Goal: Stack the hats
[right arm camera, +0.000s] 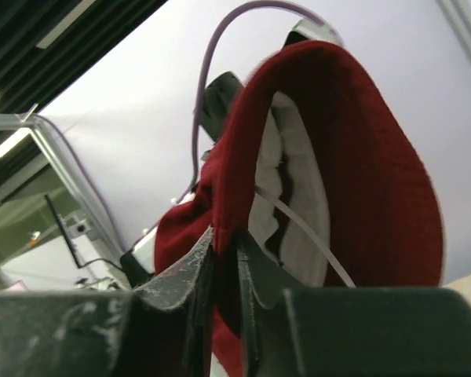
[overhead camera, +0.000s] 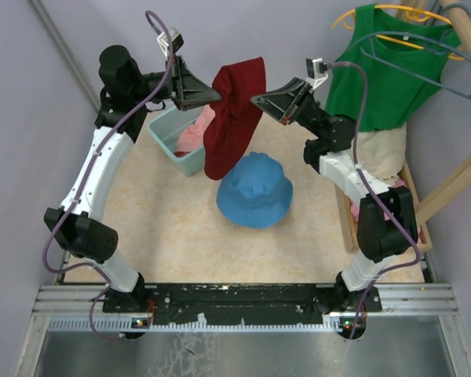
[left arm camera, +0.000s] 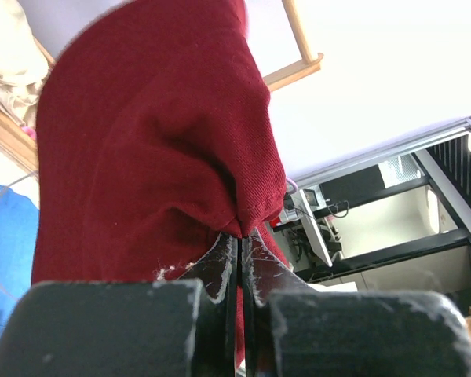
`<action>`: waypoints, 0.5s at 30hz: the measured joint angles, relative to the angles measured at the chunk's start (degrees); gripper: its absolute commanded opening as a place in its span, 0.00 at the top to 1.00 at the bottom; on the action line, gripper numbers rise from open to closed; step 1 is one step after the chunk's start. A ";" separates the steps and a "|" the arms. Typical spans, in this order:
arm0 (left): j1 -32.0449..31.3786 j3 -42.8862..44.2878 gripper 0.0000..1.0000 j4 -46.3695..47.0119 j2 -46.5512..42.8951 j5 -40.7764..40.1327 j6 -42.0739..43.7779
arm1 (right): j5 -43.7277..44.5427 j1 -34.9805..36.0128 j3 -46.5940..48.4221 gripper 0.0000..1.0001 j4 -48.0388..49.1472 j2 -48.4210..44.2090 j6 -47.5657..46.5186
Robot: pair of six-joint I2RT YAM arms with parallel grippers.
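My top camera looks down toward 12 o'clock; both wrist cameras tilt up, close on the dark red hat.

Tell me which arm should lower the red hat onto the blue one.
Probably the right. Both hands are shut on the dark red hat, but the right hand sits nearly above the blue hat, while the left hand is off towards the teal basket.
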 measured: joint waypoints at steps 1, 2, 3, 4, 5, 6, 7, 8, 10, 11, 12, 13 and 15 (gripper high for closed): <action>0.02 -0.13 1.00 -0.04 0.15 0.00 0.15 | -0.07 0.46 -0.24 0.93 0.11 -0.04 -0.07; 0.11 -0.22 1.00 -0.04 0.42 0.00 0.61 | -0.11 1.01 -0.50 0.95 0.20 -0.07 0.07; 0.35 -0.24 1.00 -0.17 0.68 0.02 1.05 | -0.11 1.46 -0.83 0.96 0.15 -0.07 0.24; 0.68 -0.24 1.00 -0.59 0.98 0.04 1.79 | -0.07 1.81 -1.14 0.98 0.07 -0.07 0.57; 0.98 -0.24 1.00 -1.40 1.20 0.04 2.75 | -0.04 2.08 -1.49 0.99 -0.26 -0.13 0.83; 1.40 -0.24 1.00 -2.60 1.42 0.11 4.20 | -0.11 2.25 -1.84 1.00 -1.36 -0.33 1.31; 2.16 -0.20 1.00 -4.63 1.64 0.11 6.38 | -0.13 2.34 -2.23 1.00 -2.84 -0.68 1.55; 2.95 -0.11 1.00 -6.67 1.81 0.04 8.44 | -0.20 2.36 -2.75 1.00 -4.98 -1.40 1.77; 5.03 0.15 1.00 -12.09 2.29 -0.44 13.60 | -0.48 2.43 -4.09 1.00 -10.34 -3.52 1.77; 6.08 0.20 1.00 -14.75 2.60 -0.79 16.20 | -0.70 2.43 -4.59 1.00 -13.09 -4.70 1.55; 6.95 0.20 1.00 -17.81 2.97 -1.18 19.12 | -0.90 2.45 -5.14 1.00 -15.89 -5.95 1.42; 7.37 0.20 1.00 -19.54 3.23 -1.49 20.63 | -1.14 2.49 -6.08 1.00 -19.15 -7.74 1.31; 8.00 0.22 1.00 -24.37 3.89 -2.43 25.07 | -1.31 2.67 -7.65 1.00 -24.37 -10.34 0.98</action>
